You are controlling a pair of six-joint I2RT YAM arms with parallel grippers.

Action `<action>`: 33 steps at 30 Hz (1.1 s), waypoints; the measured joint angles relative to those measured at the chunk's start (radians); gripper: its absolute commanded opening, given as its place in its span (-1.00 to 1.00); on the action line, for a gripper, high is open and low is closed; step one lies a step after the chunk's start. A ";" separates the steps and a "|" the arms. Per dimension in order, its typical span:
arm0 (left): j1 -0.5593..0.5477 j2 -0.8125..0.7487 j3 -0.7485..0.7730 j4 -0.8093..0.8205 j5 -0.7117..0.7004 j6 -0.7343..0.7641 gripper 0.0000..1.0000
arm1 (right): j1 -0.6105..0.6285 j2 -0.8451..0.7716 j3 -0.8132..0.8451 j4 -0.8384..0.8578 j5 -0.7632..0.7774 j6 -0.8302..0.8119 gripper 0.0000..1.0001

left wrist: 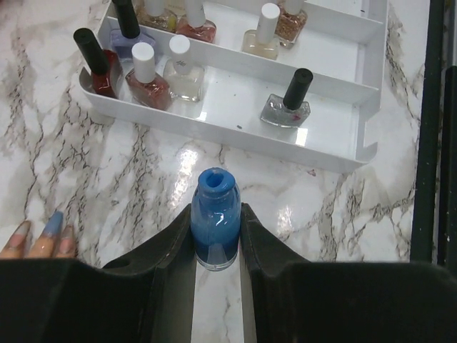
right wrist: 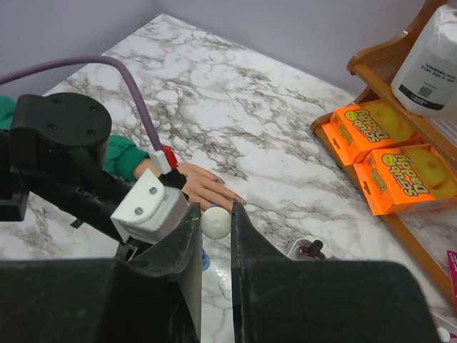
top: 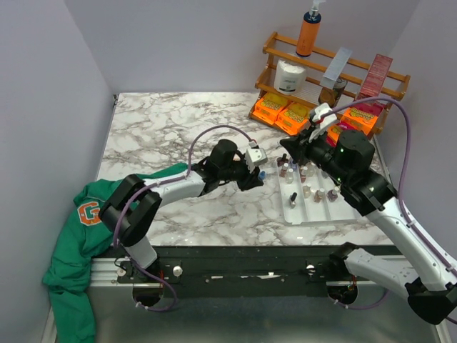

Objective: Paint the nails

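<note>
Blue polish fills the small uncapped bottle (left wrist: 214, 223) that the left gripper (left wrist: 216, 211) clamps upright between its two black fingers, low over the marble table (top: 164, 121). The right gripper (right wrist: 215, 211) is closed on a round white cap (right wrist: 216, 224); from where I stand I cannot see whether a brush hangs under it.

Just beside the bottle lies the fake hand (right wrist: 203, 187), flat, palm down. Its long axis runs from the green sleeve (right wrist: 121, 153) at the left towards the white tray (left wrist: 235, 132), fingers pointing that way. In the left wrist view only the fingertips show, at the lower left. Of the nails (left wrist: 54, 223), one is blue and its neighbours look pale.

The left arm's black wrist and a white block on it sit over the back of the fake hand, so from above it is nearly all hidden. The sleeve leads back to a green sweatshirt (top: 78, 229) slumped over the table's near left edge.

The tray holds a scatter of polish bottles (left wrist: 285, 103) with black and white caps. Beyond it stands a wooden rack (top: 389, 75) with orange boxes (right wrist: 371, 125) at its foot.
</note>
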 measured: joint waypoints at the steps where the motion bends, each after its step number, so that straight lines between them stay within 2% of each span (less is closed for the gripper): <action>1: -0.011 0.019 -0.001 0.033 -0.010 -0.015 -1.00 | 0.000 -0.008 -0.007 0.000 0.005 0.005 -0.99; 10: -0.110 0.160 -0.090 0.345 -0.126 -0.127 -1.00 | -0.002 -0.082 -0.058 0.001 0.025 0.033 -0.99; 17: -0.199 0.209 -0.292 0.673 -0.266 -0.209 -1.00 | -0.002 -0.111 -0.068 0.001 0.024 0.041 -0.99; 23: -0.226 0.295 -0.306 0.842 -0.360 -0.222 -1.00 | -0.002 -0.115 -0.068 0.001 0.024 0.043 -0.99; 26: -0.225 0.315 -0.311 0.898 -0.395 -0.212 -0.91 | -0.002 -0.115 -0.072 0.001 0.023 0.043 -0.99; 33: -0.228 0.362 -0.312 0.986 -0.406 -0.197 -0.81 | -0.002 -0.116 -0.078 0.000 0.023 0.043 -0.99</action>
